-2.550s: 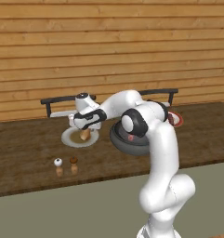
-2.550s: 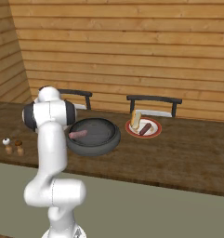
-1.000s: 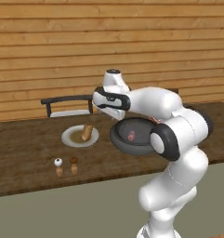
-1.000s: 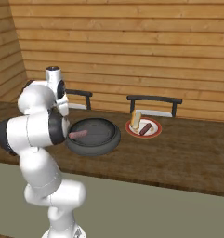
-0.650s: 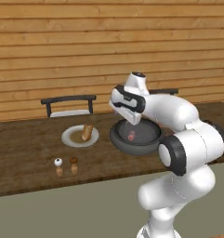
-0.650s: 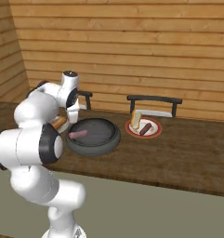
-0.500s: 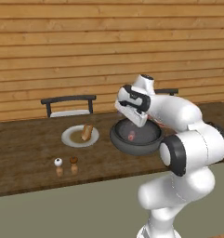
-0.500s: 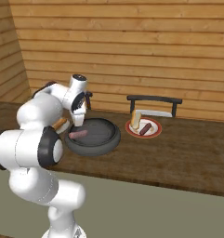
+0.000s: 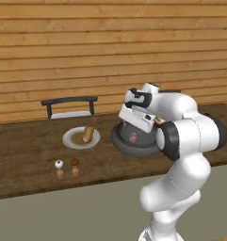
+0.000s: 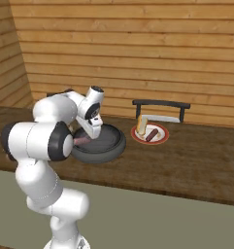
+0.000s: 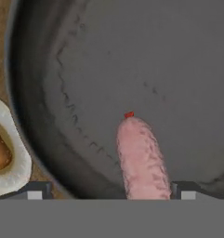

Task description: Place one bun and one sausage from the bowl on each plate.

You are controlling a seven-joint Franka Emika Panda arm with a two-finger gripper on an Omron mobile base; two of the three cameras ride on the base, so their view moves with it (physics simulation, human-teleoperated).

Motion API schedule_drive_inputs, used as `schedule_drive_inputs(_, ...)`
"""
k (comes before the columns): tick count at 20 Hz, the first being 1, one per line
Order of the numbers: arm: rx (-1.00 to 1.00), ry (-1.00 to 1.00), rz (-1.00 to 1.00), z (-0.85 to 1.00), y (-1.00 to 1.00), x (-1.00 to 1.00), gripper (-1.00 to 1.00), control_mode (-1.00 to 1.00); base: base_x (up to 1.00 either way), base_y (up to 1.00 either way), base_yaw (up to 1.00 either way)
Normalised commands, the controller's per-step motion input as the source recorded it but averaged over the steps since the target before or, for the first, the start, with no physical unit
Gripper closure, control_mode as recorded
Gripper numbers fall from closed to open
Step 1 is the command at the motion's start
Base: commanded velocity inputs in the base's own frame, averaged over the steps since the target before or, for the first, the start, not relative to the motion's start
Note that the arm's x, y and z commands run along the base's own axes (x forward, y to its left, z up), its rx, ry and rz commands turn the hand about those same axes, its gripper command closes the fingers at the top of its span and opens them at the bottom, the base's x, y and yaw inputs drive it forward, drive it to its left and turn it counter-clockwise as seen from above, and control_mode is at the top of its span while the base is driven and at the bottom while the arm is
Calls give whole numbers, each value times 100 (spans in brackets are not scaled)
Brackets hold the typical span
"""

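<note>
Looking over the scene, the wood plank wall took up the whole background, with the long dark wooden counter running along in front of it and two dark chair backs poking up behind its far edge. The counter's front was plain grey-green.

The bowl sat near the middle of the counter, partly covered by the arm in both base views. Only a bit of pink sausage showed there; from the hand camera it lay on the bowl floor, its lower end cut off by the frame edge, with a tiny red mark at its tip.

The gripper hung right over the bowl with its jaws spread wide, one finger tip on each side of the sausage, nothing held.

One plate was left of the bowl with a bun on it. The other plate, toward the counter's right, held a bun and a dark sausage.

Two little shakers stood near the counter's front edge; too small to make out much.
</note>
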Motion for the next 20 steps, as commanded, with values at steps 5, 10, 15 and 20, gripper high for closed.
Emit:
schedule_drive_inputs(5,0,-11,4,-35,0,-2,-100,-100,0,0,0)
schedule_drive_inputs(10,0,-19,0,-41,0,-32,-100,-100,0,0,0)
schedule_drive_inputs(15,0,-11,0,-10,0,-28,-100,-100,0,0,0)
schedule_drive_inputs(20,0,-1,0,-2,0,-5,-100,-100,0,0,0)
